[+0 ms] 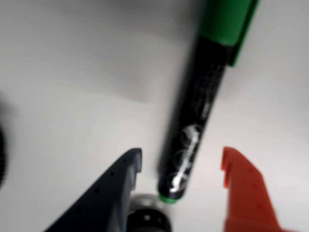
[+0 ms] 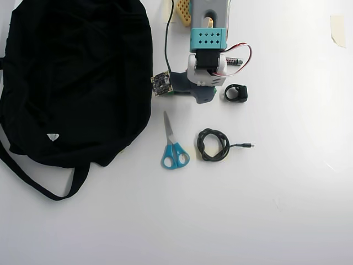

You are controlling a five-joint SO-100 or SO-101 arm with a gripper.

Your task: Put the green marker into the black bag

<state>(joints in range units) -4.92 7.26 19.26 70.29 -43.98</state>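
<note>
In the wrist view the green marker (image 1: 198,106) lies on the white table, green cap at the top and green end at the bottom, its dark barrel carrying white print. My gripper (image 1: 182,157) is open and straddles the marker's lower end: the dark blue finger (image 1: 116,188) is to its left and the orange finger (image 1: 244,188) to its right, each with a gap to the barrel. In the overhead view the arm (image 2: 204,72) covers the marker. The black bag (image 2: 77,77), with a strap and a white triangular logo, lies just left of the arm.
In the overhead view, blue-handled scissors (image 2: 174,149) and a coiled black cable (image 2: 214,144) lie in front of the arm. A small black ring-like object (image 2: 236,93) sits to its right. A piece of tape (image 2: 337,28) is at the top right.
</note>
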